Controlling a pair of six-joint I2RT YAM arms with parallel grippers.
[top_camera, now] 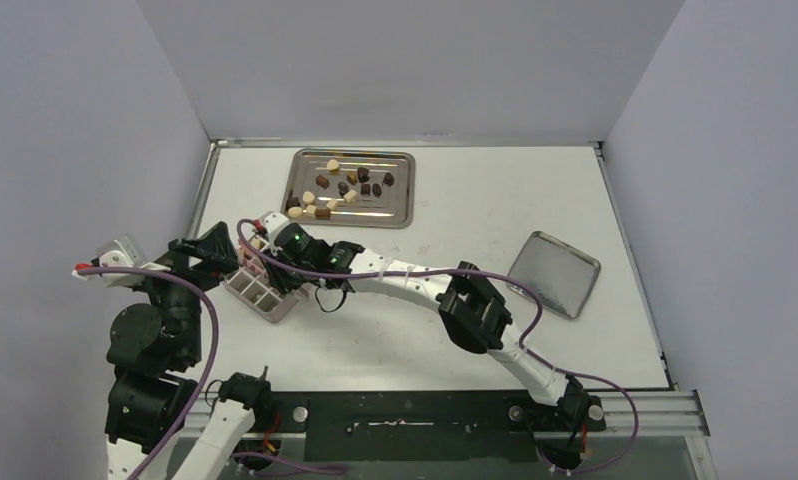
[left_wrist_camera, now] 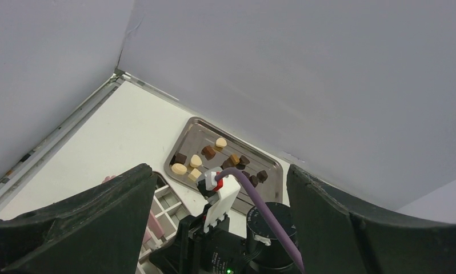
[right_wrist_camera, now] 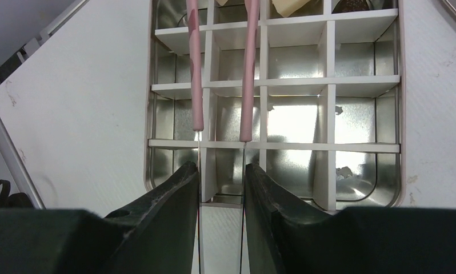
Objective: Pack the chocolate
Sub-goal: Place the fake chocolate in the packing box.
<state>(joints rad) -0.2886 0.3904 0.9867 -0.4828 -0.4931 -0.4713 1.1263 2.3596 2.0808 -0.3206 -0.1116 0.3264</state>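
I am seeing the right end effector [right_wrist_camera: 221, 171] gripping the slim pink tongs [right_wrist_camera: 249, 68], their matte tips reaching over the shiny tin box [right_wrist_camera: 398, 85] with its white grid of square dividers. The left end effector [left_wrist_camera: 219, 171] is standing wide open, holding nothing, beside that box. The chocolate [top_camera: 342, 188] is lying as small brown and cream chunks on the rectangular steel tray [top_camera: 400, 215] at the far side of the worktop [top_camera: 475, 200].

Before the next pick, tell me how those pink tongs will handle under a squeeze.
Likely springy: the pink tongs are two thin arms standing apart between the right gripper's fingers. Probably light, being so slender. Such long arms may flex or twist sideways.
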